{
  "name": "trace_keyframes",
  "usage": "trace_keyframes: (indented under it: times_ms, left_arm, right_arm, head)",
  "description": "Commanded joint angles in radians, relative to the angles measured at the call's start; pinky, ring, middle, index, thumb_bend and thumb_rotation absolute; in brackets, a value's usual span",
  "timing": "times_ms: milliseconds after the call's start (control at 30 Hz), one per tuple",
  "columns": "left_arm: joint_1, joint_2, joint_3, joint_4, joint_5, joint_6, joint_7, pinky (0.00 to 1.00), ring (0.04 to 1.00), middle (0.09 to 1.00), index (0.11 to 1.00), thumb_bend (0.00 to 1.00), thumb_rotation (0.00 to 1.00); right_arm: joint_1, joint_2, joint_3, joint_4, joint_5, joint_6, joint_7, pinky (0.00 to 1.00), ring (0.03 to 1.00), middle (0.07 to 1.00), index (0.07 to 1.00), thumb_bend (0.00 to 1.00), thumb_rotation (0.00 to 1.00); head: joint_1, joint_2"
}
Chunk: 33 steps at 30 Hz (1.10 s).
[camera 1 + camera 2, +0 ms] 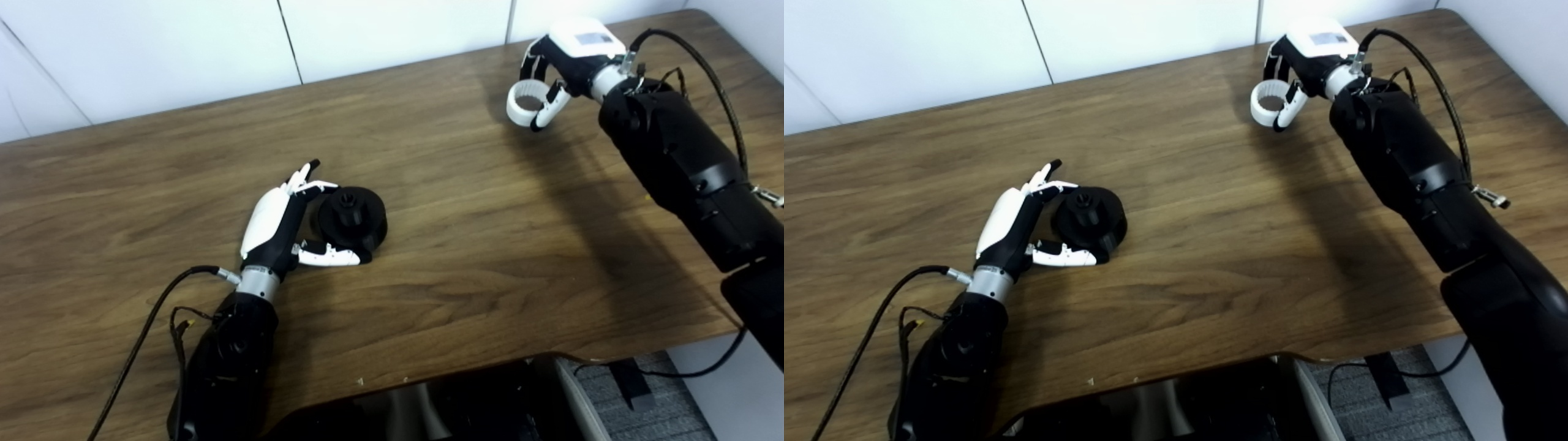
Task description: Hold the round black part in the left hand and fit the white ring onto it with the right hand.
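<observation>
The round black part (352, 217) sits on the wooden desk (465, 257), a little toward nine o'clock from the desk's middle, its small hub pointing up. The left hand (278, 223) cups it from the nine o'clock side: the fingers (303, 177) curl round its far edge and the thumb lies along its near edge, touching it. Well apart, up at two o'clock, the white ring (528, 104) is pinched between the fingers and thumb of the right hand (566, 58); whether it rests on the desk or hangs just above it cannot be told.
</observation>
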Motion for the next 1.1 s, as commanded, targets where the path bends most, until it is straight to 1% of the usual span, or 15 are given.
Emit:
trace_keyframes:
  times_ms: [0,33,67,167,267,433,500,667,767,800,933,1067]
  left_arm:
    - [-0.027,0.011,0.009,0.001,0.020,0.012,0.002,1.00,1.000,1.000,0.608,0.96,0.25]
    - [-0.027,0.011,0.009,0.000,0.020,0.012,0.002,1.00,1.000,1.000,0.608,0.96,0.25]
    - [-0.028,0.010,0.009,0.000,0.021,0.013,0.001,1.00,1.000,1.000,0.609,0.95,0.25]
    - [-0.029,0.010,0.007,0.003,0.025,0.015,0.002,1.00,1.000,1.000,0.609,0.95,0.24]
    - [-0.029,0.009,0.007,0.004,0.024,0.012,0.004,1.00,1.000,1.000,0.609,0.95,0.24]
    - [-0.026,0.007,0.008,0.003,0.023,0.015,0.004,1.00,1.000,1.000,0.610,0.96,0.23]
    - [-0.026,0.007,0.006,0.002,0.027,0.017,0.004,1.00,1.000,1.000,0.612,0.96,0.24]
    - [-0.026,0.006,0.006,0.008,0.026,0.011,0.009,1.00,1.000,1.000,0.610,0.96,0.24]
    - [-0.027,0.004,0.006,0.007,0.026,0.014,0.008,1.00,1.000,1.000,0.610,0.96,0.24]
    - [-0.027,0.004,0.006,0.007,0.025,0.015,0.007,1.00,1.000,1.000,0.610,0.96,0.24]
    - [-0.027,0.004,0.005,0.003,0.027,0.015,0.007,1.00,1.000,1.000,0.610,0.96,0.23]
    - [-0.028,0.003,0.007,0.006,0.023,0.014,0.007,1.00,1.000,1.000,0.609,0.96,0.23]
  right_arm:
    - [-0.070,-0.031,-0.013,-0.040,-0.012,-0.011,-0.004,0.98,0.743,0.493,0.492,0.53,0.01]
    - [-0.072,-0.031,-0.013,-0.045,-0.011,-0.014,-0.005,0.94,0.714,0.492,0.492,0.53,0.01]
    - [-0.074,-0.031,-0.014,-0.047,-0.011,-0.016,-0.006,0.94,0.705,0.492,0.491,0.53,0.01]
    - [-0.076,-0.035,-0.016,-0.078,-0.006,-0.020,0.007,0.99,0.698,0.492,0.492,0.53,0.01]
    - [-0.078,-0.038,-0.017,-0.097,-0.008,-0.020,0.017,0.98,0.685,0.491,0.492,0.53,0.01]
    - [-0.074,-0.044,-0.023,-0.125,-0.013,-0.012,0.031,0.99,0.709,0.491,0.492,0.53,0.01]
    - [-0.069,-0.055,-0.032,-0.150,-0.006,-0.019,0.039,0.99,0.721,0.490,0.495,0.53,0.01]
    - [-0.062,-0.069,-0.044,-0.222,-0.009,0.000,0.084,1.00,0.750,0.488,0.502,0.53,0.01]
    - [-0.061,-0.073,-0.046,-0.250,-0.015,0.003,0.103,0.99,0.743,0.486,0.505,0.53,0.01]
    - [-0.060,-0.075,-0.045,-0.258,-0.018,-0.005,0.102,0.96,0.732,0.484,0.507,0.53,0.01]
    - [-0.053,-0.075,-0.054,-0.302,-0.016,-0.010,0.121,0.93,0.727,0.484,0.506,0.53,0.01]
    - [-0.044,-0.073,-0.062,-0.346,-0.006,-0.024,0.130,0.91,0.690,0.478,0.514,0.53,0.01]
  head:
    - [-0.001,0.002]
    - [0.000,0.002]
    - [0.001,0.001]
    - [0.001,0.001]
    - [0.002,0.001]
    - [0.001,0.003]
    - [0.001,0.003]
    - [0.002,0.004]
    - [0.004,0.006]
    - [0.004,0.006]
    - [0.005,0.006]
    - [0.004,0.006]
